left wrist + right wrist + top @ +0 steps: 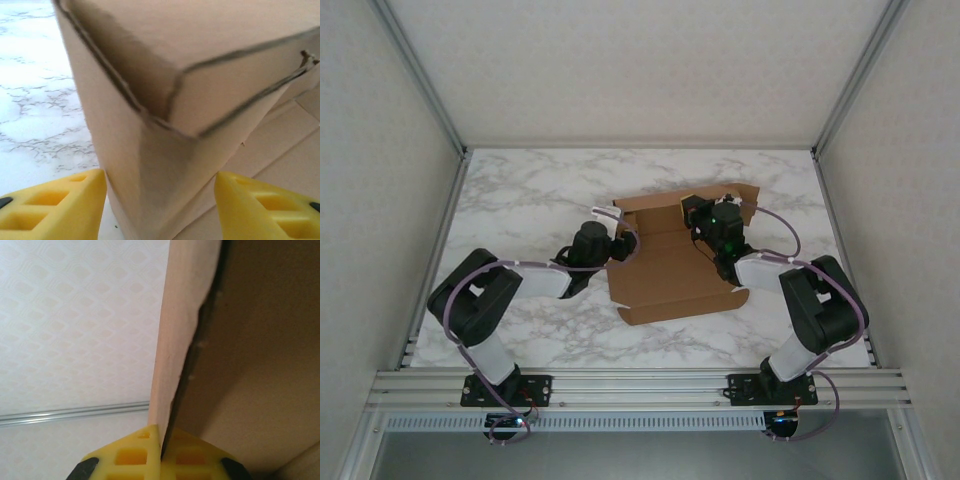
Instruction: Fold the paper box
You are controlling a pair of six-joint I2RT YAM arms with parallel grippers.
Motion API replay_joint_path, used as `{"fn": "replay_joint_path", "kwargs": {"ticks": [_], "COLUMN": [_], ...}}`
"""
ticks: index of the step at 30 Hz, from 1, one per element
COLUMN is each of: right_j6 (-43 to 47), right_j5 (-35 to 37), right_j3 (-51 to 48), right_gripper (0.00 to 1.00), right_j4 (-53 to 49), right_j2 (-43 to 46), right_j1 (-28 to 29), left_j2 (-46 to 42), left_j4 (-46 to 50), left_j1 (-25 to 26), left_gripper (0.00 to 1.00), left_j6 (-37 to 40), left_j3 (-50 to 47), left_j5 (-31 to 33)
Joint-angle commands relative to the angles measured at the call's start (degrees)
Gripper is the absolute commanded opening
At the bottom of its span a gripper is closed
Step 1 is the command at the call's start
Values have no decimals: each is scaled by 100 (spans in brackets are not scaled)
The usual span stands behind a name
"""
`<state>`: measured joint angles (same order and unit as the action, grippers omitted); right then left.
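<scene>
You have the paper box (pixel 670 270) on the table (pixel 520 200). At the box's left edge, its raised corner stands between the fingers of the left gripper (pixel 160 200). At the box's far-right side, an upright flap is pinched in the right gripper (pixel 161 447).

One paper box (pixel 670 275), two arms (pixel 485 300) (pixel 820 300).

White marble-patterned table (pixel 520 200); the brown paper box (pixel 670 275) lies on it, centre-right, its far flaps standing up
</scene>
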<state>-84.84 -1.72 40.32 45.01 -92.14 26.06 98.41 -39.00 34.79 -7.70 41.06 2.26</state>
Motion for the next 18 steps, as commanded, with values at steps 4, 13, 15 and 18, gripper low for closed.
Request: {"fn": "replay_joint_path", "kwargs": {"ticks": [4,13,15,18], "right_j6": [79,-273,-349,-437], "right_j5": [-189,233,359,505], "right_j3": [-182,-289,-281,-249], "right_gripper": [0,0,0,0], "right_j4": [-613,-1104,-1237,-1432], "right_j2": [64,464,559,671], "right_j1": [30,318,432,589], "left_j2": [270,618,737,904], "left_j4": [-292,-224,-138,27], "left_j1": [28,28,33,28], "left_gripper": [49,23,18,13], "left_j6": [-417,-504,-480,-447], "left_j3": [96,421,569,781], "left_j5": [851,1795,1963,2349]}}
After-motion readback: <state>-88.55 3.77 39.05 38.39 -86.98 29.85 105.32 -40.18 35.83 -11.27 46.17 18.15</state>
